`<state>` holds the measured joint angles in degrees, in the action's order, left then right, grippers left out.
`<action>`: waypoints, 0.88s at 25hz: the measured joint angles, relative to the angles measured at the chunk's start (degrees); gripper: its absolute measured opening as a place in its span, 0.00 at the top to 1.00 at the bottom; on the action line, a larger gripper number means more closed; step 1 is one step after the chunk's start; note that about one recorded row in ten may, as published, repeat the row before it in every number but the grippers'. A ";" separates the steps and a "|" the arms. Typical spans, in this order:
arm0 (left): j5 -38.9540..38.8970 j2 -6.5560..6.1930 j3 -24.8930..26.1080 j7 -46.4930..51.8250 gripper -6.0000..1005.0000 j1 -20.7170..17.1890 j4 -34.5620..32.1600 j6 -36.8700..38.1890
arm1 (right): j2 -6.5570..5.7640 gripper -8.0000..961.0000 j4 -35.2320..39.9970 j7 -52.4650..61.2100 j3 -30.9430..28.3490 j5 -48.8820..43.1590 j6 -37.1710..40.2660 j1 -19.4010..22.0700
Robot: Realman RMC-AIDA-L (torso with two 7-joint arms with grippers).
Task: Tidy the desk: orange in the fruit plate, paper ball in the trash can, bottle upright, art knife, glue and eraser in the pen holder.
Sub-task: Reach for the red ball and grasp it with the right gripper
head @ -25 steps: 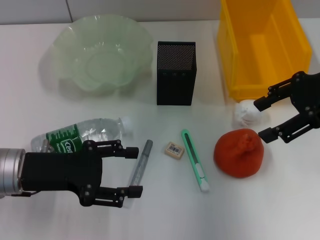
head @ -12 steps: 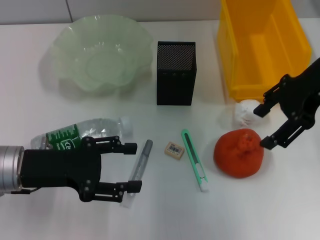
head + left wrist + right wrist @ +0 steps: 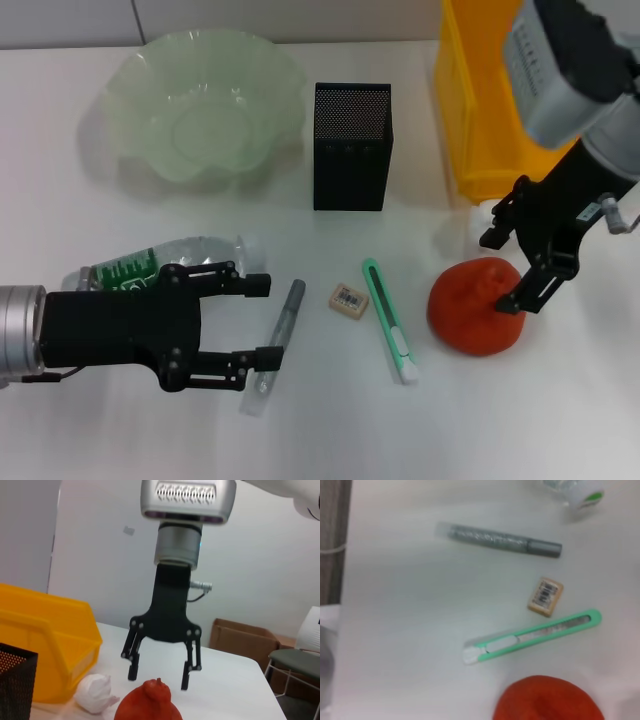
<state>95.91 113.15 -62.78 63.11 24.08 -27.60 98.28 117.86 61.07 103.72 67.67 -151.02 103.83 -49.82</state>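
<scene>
The orange [image 3: 478,305] lies on the white desk at the right. My right gripper [image 3: 500,270] is open and hangs over the orange's right side; the left wrist view shows it [image 3: 157,677] just above the orange [image 3: 147,705]. The paper ball [image 3: 95,692] lies beside the orange, mostly hidden in the head view. My left gripper [image 3: 264,320] is open above the desk near the glue stick [image 3: 272,345]. The bottle [image 3: 160,265] lies on its side behind it. The eraser [image 3: 349,298] and green art knife [image 3: 390,320] lie mid-desk.
The green fruit plate [image 3: 205,105] stands at the back left. The black mesh pen holder [image 3: 352,145] stands at the back centre. The yellow bin [image 3: 490,110] stands at the back right, just behind the right arm.
My right arm has swung in over the orange, and its open gripper now points down at it and covers the paper ball. My left gripper has shifted slightly forward, along the glue stick.
</scene>
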 joint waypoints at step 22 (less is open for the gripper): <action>0.06 -0.42 0.11 0.70 0.24 -0.09 -0.10 -0.09 | 1.16 0.37 -6.96 -0.89 3.26 -2.56 -9.08 0.92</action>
<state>95.98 112.74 -62.67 63.81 23.99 -27.69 98.20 119.02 54.10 102.83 70.93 -153.59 94.75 -48.90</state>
